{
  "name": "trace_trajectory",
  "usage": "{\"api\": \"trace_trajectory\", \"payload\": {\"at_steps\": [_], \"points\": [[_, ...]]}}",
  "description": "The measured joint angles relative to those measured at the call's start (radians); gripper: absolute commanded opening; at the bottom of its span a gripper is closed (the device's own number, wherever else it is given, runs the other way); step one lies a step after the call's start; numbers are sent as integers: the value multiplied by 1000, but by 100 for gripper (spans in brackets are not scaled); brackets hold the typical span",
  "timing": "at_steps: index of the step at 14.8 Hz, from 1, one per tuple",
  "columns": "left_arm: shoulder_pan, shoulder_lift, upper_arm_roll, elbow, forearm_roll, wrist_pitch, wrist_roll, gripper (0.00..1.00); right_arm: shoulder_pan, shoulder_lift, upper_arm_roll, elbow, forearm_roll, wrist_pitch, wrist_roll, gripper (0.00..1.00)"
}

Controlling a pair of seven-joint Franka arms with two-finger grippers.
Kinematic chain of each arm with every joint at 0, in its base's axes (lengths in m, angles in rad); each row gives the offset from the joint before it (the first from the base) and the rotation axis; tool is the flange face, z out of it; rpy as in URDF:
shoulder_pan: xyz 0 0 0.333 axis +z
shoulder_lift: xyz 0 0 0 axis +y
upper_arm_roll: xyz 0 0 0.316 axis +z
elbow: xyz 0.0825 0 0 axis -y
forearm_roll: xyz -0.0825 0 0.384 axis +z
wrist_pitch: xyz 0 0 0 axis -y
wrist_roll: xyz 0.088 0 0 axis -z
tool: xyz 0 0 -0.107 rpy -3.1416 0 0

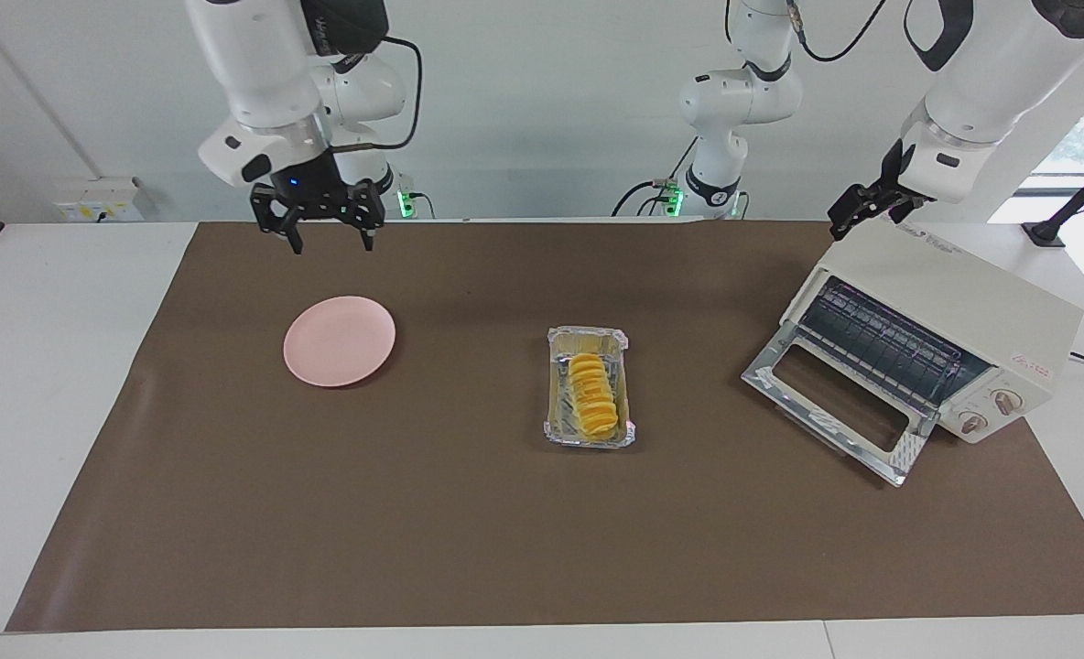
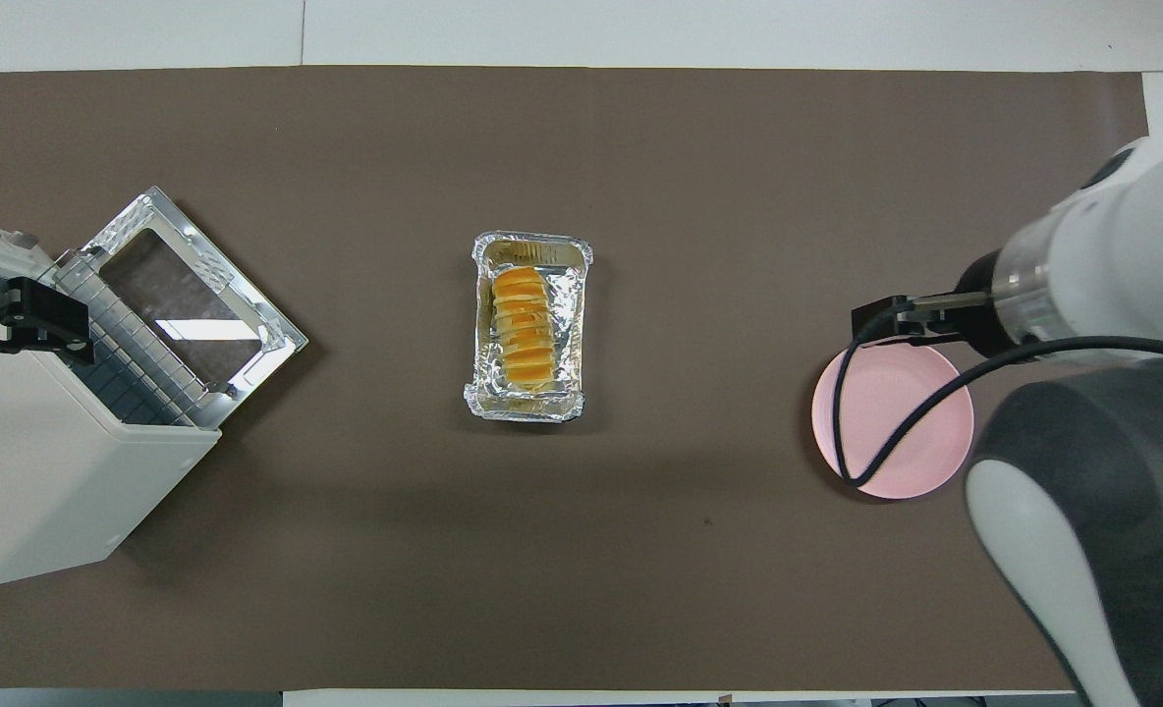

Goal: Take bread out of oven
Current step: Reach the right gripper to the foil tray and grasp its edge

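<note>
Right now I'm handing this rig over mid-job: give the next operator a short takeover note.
Left gripper: open, empty, raised over the oven's top.
Right gripper: open, empty, raised over the mat near the pink plate.
Bread: lying in the foil tray mid-table, between plate and oven.
Oven: door dropped open, rack bare.
Done: bread and tray are out of the oven.
Left: possibly moving bread to plate and shutting the door.

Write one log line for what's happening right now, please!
bread: in foil tray on mat, out of oven | oven door: open | left gripper: over oven, open | right gripper: above pink plate, open
</note>
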Motion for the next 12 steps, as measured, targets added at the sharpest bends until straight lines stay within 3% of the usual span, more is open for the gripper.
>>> {"api": "trace_trajectory", "payload": {"at_steps": [5, 8, 12], "points": [[17, -33, -2, -20, -1, -33, 36, 100, 125, 227, -1, 24, 5, 233, 237, 100], [17, -61, -6, -79, -18, -3, 76, 100, 182, 324, -2, 81, 4, 261, 321, 100], [21, -64, -4, -94, -35, 23, 115, 100, 251, 482, -5, 231, -31, 262, 446, 100]]}}
